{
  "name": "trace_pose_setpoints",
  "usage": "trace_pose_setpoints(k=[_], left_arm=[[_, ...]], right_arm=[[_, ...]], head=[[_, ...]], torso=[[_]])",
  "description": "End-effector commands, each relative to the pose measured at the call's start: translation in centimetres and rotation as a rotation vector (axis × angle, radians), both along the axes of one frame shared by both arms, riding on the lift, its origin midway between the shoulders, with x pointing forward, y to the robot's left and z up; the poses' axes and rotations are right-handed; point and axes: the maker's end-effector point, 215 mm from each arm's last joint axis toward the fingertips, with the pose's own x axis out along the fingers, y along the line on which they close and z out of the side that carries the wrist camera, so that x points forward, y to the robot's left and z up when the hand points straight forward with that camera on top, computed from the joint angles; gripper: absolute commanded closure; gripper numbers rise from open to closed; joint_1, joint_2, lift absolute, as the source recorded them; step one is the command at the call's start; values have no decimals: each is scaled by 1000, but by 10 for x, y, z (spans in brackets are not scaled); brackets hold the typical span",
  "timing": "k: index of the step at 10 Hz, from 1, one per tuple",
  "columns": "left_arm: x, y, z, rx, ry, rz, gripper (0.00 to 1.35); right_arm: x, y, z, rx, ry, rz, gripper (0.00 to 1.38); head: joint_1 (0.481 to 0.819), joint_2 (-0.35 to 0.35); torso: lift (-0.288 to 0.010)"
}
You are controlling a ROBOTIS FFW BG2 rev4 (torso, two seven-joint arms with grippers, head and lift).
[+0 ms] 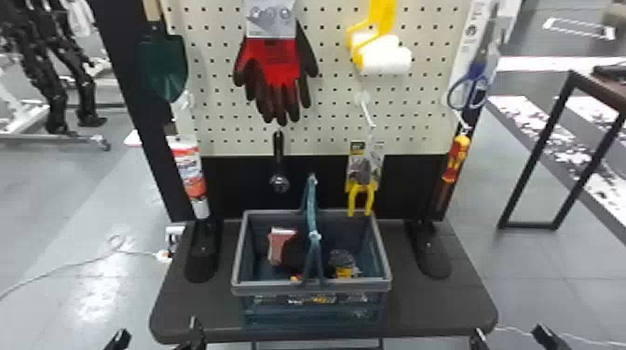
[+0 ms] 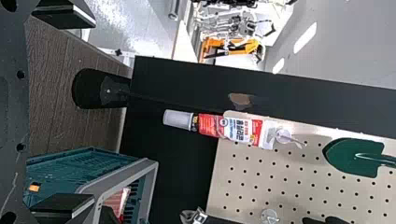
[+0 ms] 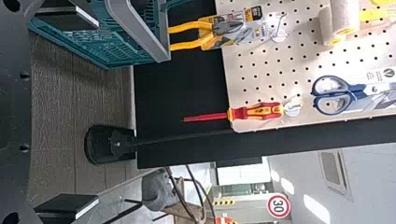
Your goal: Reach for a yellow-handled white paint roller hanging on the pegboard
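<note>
High on the right half of the pegboard (image 1: 326, 93) hangs the white paint roller (image 1: 384, 55) with its yellow handle; in the right wrist view part of the roller (image 3: 340, 19) lies at the top right. My right gripper (image 1: 510, 339) is low at the bottom edge, well below and to the right of the roller, its fingers apart and nothing between them; it appears as the right gripper (image 3: 70, 112) in its own view. My left gripper (image 1: 156, 339) stands at the bottom left, also open and holding nothing, and its wrist view has the left gripper (image 2: 67, 114) too.
A blue-grey basket (image 1: 311, 286) with several items stands on the dark table (image 1: 433, 302). Gloves (image 1: 275, 70), yellow pliers (image 1: 361, 186), scissors (image 1: 468, 90), a screwdriver (image 1: 455, 160), a trowel (image 1: 164, 67), a wrench (image 1: 279, 172) and a tube (image 1: 190, 172) hang around the roller.
</note>
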Motion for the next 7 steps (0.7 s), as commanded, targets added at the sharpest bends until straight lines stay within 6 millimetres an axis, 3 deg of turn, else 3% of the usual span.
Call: trace_pose_setpoints(k=[1,7], left_arm=[[0,0,0,0,0,0,-2],[0,0,0,0,0,0,-2]], right_arm=[[0,1,0,5,0,-2,-2],[0,1,0,5,0,-2,-2]], head=[[549,0],[549,0]], torso=[[-100],[-100]])
